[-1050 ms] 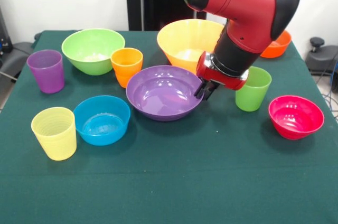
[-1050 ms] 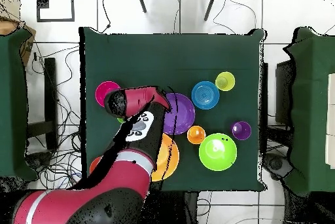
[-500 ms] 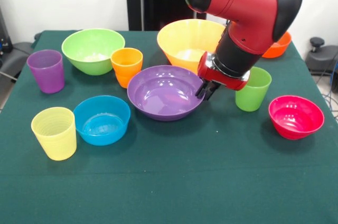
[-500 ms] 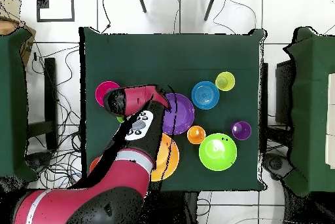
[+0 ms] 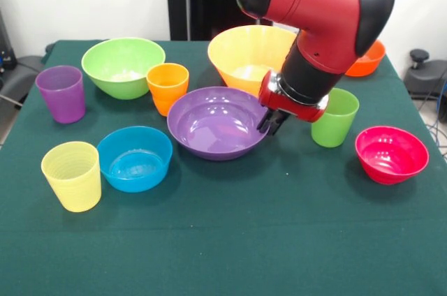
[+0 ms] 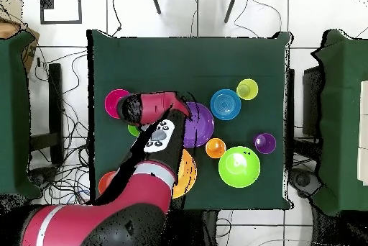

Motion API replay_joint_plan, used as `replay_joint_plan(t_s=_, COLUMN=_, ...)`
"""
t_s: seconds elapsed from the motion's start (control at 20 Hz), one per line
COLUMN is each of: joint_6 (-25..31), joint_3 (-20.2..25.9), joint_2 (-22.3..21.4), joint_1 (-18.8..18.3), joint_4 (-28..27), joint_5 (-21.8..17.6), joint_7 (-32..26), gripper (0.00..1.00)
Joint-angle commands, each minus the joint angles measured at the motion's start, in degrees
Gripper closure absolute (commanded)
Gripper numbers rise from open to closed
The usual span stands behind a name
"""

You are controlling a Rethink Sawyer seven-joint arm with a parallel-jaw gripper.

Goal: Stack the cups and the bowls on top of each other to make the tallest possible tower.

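My gripper (image 5: 271, 123) is shut on the right rim of the wide purple bowl (image 5: 213, 125), which sits mid-table. Right behind it stands the large orange-yellow bowl (image 5: 244, 55). The green cup (image 5: 335, 118) is just right of my wrist, with the pink-red bowl (image 5: 391, 154) beyond it. The orange cup (image 5: 167, 86) and light green bowl (image 5: 122, 65) are to the left. The purple cup (image 5: 61, 93), pale yellow cup (image 5: 71, 175) and blue bowl (image 5: 134, 158) stand further left. Each piece stands singly on the cloth. From overhead, my arm covers part of the purple bowl (image 6: 201, 124).
The orange-red bowl (image 5: 369, 60) sits at the back right corner, partly behind my arm. The green tablecloth (image 5: 230, 240) stretches to the front edge. Cables and chair legs ring the table (image 6: 187, 56) in the overhead view.
The purple bowl and my gripper shifted slightly right, then back left together. Nothing else on the table has moved.
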Motion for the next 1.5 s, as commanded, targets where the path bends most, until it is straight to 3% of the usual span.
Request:
replay_joint_plan(t_s=0.05, joint_6=0.0, joint_3=9.2, joint_2=1.6, joint_1=-2.6, joint_4=-5.3, joint_5=1.7, joint_7=2.2, gripper=1.0)
replay_joint_plan(t_s=0.25, joint_6=2.8, joint_3=9.2, joint_2=2.2, joint_1=-3.0, joint_4=-7.3, joint_5=1.6, joint_7=2.0, gripper=1.0)
replay_joint_plan(t_s=1.35, joint_6=1.9, joint_3=9.6, joint_2=1.8, joint_1=-3.3, joint_4=-6.9, joint_5=1.8, joint_7=3.7, gripper=1.0)
replay_joint_plan(t_s=1.5, joint_6=2.0, joint_3=10.7, joint_2=1.5, joint_1=-4.0, joint_4=-6.1, joint_5=1.7, joint_7=1.9, gripper=1.0)
